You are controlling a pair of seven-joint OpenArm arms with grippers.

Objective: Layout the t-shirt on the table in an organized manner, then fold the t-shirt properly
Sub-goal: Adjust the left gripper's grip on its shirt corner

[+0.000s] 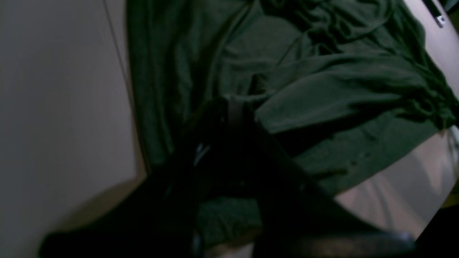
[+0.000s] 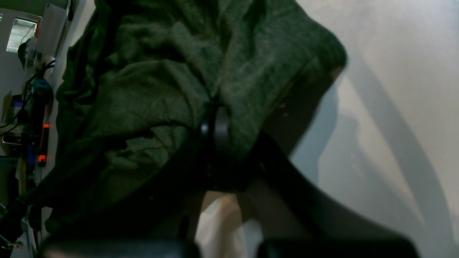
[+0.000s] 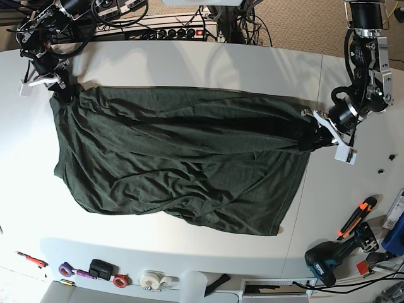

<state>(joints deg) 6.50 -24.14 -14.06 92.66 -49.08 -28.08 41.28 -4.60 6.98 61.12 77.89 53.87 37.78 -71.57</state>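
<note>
- Two grippers each pinch an opposite end of the t-shirt point(image 3: 177, 158), which is stretched across the white bench point(image 3: 189, 63) between them.
- The left gripper point(image 3: 314, 136), on the right side of the base view, has its jaws closed tight on a bunched corner of dark green cloth; in its wrist view the fabric point(image 1: 322, 89) gathers into folds ahead of the dark fingers point(image 1: 229, 118).
- The right gripper point(image 3: 63, 93), at the far left of the base view, is likewise clamped shut on the opposite corner; its wrist view shows the cloth point(image 2: 161, 89) draped over and around the closed fingers point(image 2: 215, 125).
- The top edge of the garment runs fairly taut from one gripper to the other, while the rest of the cloth lies spread below it on the bench, wrinkled with long diagonal creases.
- The lower edge slants, reaching nearest the front of the bench toward the right.
- Along the front edge of the bench lie rolls of tape point(image 3: 151, 279) and small tools; a cordless drill point(image 3: 331, 259) and an orange-handled cutter point(image 3: 356, 218) lie at the right, well apart from the shirt.
- Cables and a power strip point(image 3: 170, 31) run along the far edge.
</note>
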